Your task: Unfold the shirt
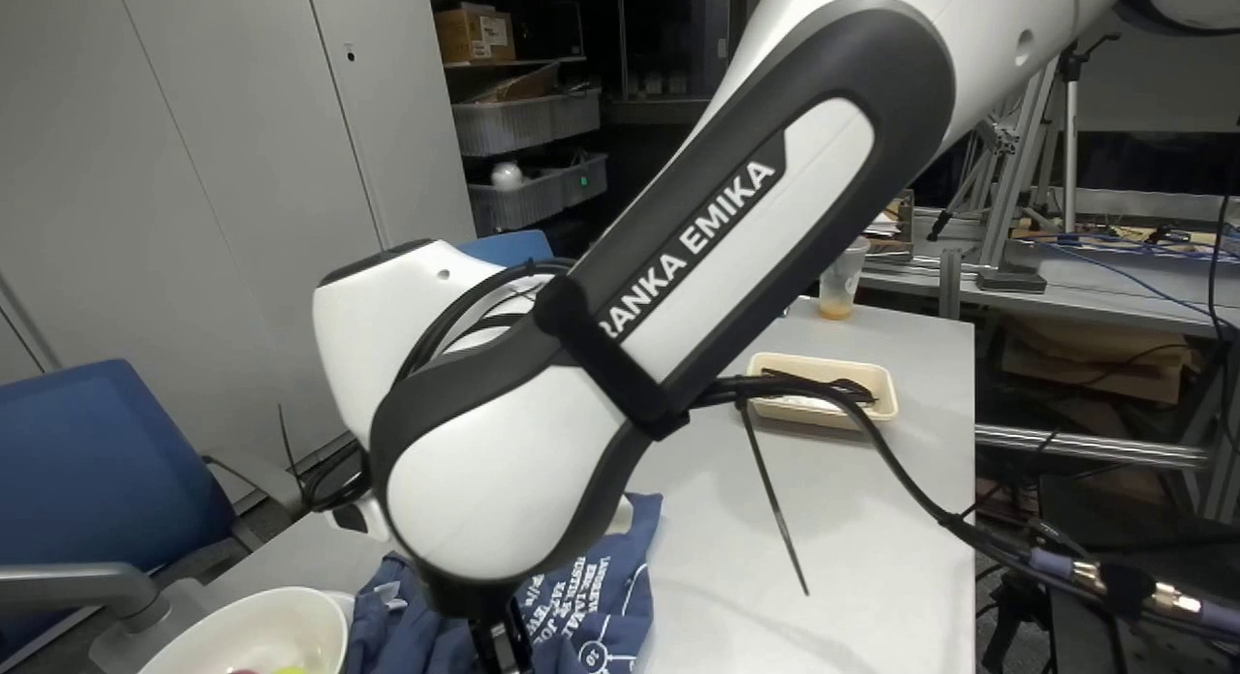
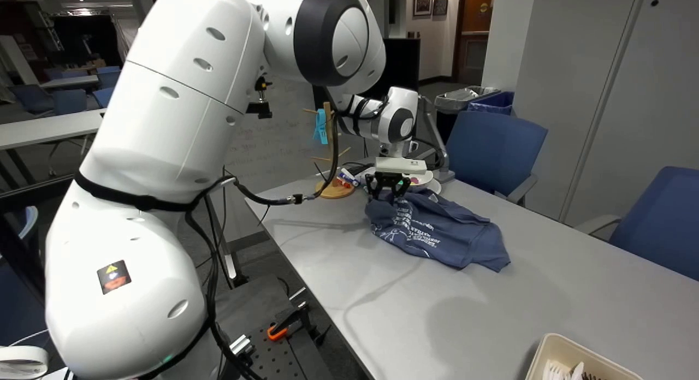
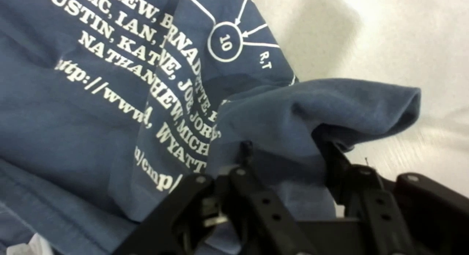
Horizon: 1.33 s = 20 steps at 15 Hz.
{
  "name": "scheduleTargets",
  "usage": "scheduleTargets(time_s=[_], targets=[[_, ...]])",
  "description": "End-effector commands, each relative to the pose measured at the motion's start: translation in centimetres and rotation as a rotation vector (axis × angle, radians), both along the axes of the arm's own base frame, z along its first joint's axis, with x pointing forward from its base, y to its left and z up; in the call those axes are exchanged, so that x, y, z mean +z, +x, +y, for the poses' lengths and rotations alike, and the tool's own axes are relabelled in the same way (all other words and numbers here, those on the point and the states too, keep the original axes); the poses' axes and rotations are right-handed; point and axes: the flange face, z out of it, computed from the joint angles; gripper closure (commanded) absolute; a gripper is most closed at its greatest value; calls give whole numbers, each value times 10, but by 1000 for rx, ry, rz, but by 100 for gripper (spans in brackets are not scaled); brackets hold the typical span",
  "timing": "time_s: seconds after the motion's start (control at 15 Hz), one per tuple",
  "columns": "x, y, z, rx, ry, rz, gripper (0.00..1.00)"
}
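Observation:
The navy shirt with white lettering lies bunched on the table in both exterior views, partly behind the arm in an exterior view. Over its end near the bowl stands my gripper, pointing down. In the wrist view the shirt fills most of the left and middle, and a raised fold pokes out to the right past the fingertips. My gripper has its fingers well apart, with that fold of cloth lying between and below them. The right fingertip is partly lost against the dark hollow of the fold; whether it touches cloth I cannot tell.
Close beside the shirt stands a white bowl with coloured items in it. A wooden peg stand is near the gripper. Farther along the table are a beige tray of cutlery and a clear cup. Blue chairs line one side.

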Motion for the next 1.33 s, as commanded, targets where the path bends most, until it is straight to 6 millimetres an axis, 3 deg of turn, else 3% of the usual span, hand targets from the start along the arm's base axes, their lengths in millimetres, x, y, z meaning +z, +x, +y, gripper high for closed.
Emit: scheduleTargets(time_s=[0.0, 0.2, 0.73, 1.0, 1.27], targets=[[16, 4, 1, -16, -33, -37, 81], [35, -5, -3, -62, -31, -26, 100], [91, -70, -27, -213, -90, 139, 99], [104, -116, -46, -307, -83, 357, 99], [108, -142, -60, -364, -75, 503, 99]])
